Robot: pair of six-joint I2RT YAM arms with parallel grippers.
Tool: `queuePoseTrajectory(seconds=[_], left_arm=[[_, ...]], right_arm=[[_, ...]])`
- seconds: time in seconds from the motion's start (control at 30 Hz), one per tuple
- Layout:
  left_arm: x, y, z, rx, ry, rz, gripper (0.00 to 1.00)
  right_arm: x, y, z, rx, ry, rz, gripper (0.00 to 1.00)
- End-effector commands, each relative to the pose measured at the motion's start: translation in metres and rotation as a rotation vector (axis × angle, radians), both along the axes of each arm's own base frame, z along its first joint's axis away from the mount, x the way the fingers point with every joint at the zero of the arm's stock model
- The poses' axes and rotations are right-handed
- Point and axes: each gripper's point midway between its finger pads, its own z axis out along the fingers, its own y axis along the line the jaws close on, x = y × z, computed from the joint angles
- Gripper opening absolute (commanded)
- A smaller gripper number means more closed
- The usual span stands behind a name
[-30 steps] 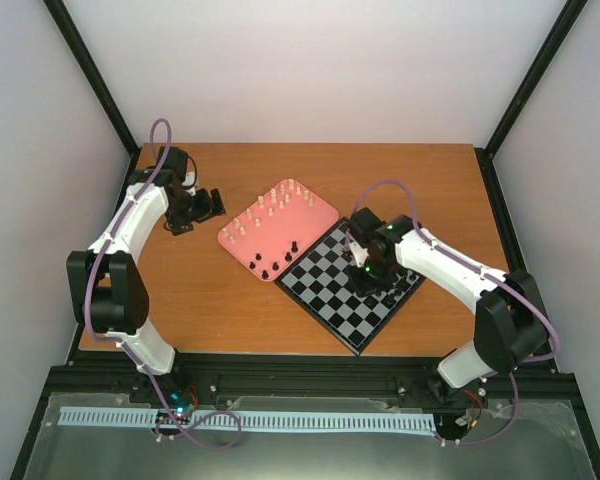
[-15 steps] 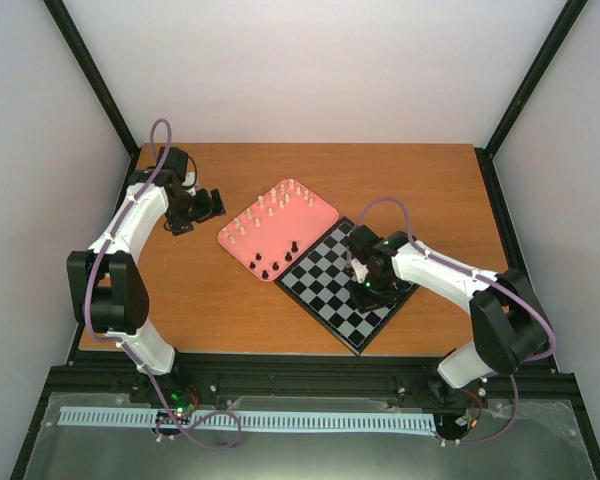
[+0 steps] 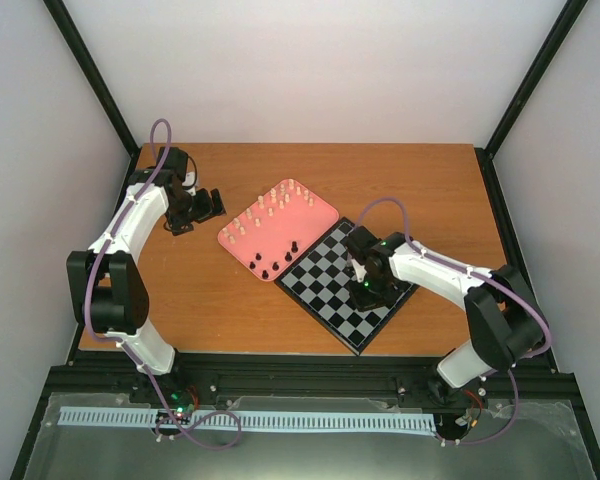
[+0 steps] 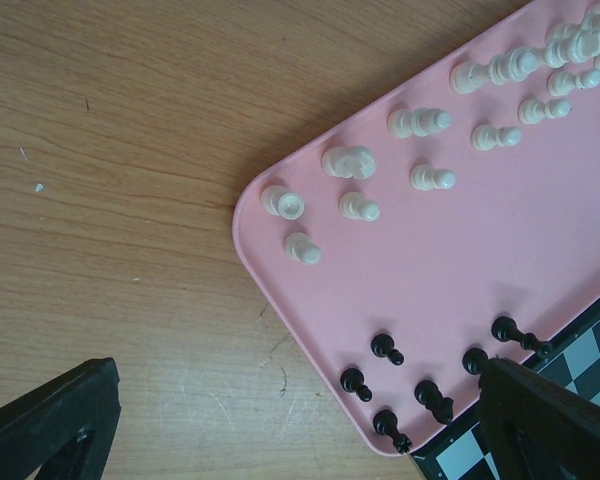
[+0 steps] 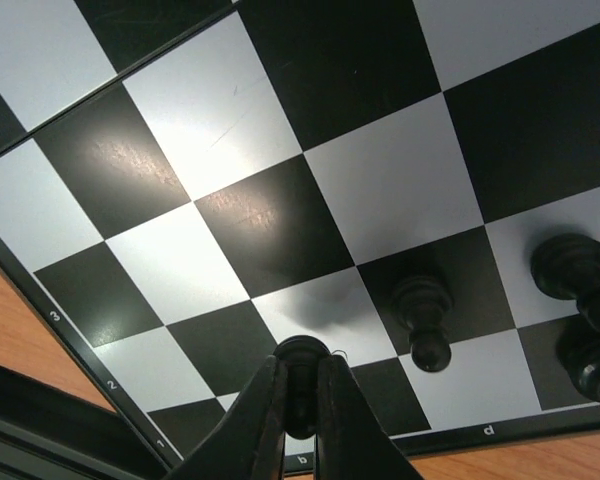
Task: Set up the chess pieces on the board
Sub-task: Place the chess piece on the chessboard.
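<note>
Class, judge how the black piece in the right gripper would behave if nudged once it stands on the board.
The black piece, pinched in the right gripper between thin tips, seems rigid and probably light. If shaped like the standing neighbour, tall on a small base, it would likely tip. The board looks glossy, so it might slide.

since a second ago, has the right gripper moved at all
Yes. In the top view the right gripper has shifted toward the near-right edge of the board, closer to the arm bases, shut on a black chess piece.
</note>
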Motion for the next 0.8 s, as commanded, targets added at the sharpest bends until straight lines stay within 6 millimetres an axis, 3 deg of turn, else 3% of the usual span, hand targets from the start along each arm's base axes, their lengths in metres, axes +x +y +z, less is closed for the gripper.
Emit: queuePoseTrajectory(seconds=[0.0, 0.77], left_arm=[[0.0044, -0.0037, 0.0005, -0.016, -0.003, 0.004, 1.0], [0.0036, -0.0032, -0.0016, -0.014, 0.0, 0.005, 1.0]], right_arm=[[0.0084, 0.0052, -0.0007, -0.003, -0.023, -0.008, 0.04], [0.005, 0.001, -0.0083, -0.028, -0.002, 0.001, 0.13]])
